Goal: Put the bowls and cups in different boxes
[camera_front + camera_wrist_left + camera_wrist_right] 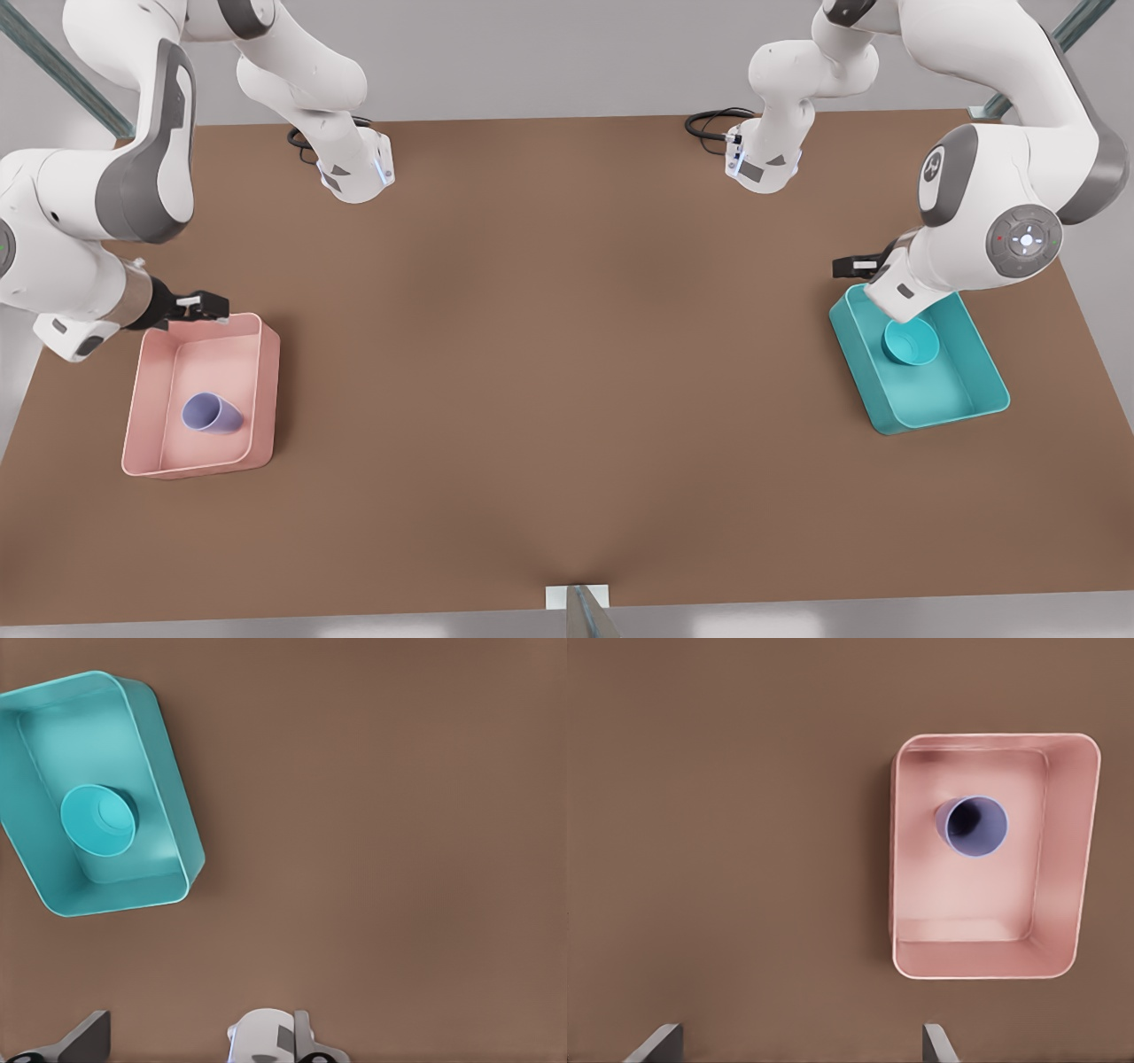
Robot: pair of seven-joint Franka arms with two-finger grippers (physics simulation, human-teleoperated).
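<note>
Bowl (910,343) sits in the teal box (966,403) below the left gripper (852,265), whose fingers are spread and empty. Beyond the right gripper (205,306), likewise spread and empty, the cup (211,414) stands in the pink box (142,416) on the counter (567,354).

Tabletop (567,354): plain matte brown, one unbroken surface spanning nearly the whole front view, evenly lit with soft shadows. Wall (549,53) behind the far edge: flat pale grey. Metal struts (62,66) run diagonally in both upper corners. Black cables (713,120) coil at the far edge. A small white bracket (578,598) sits at mid near edge.
</note>
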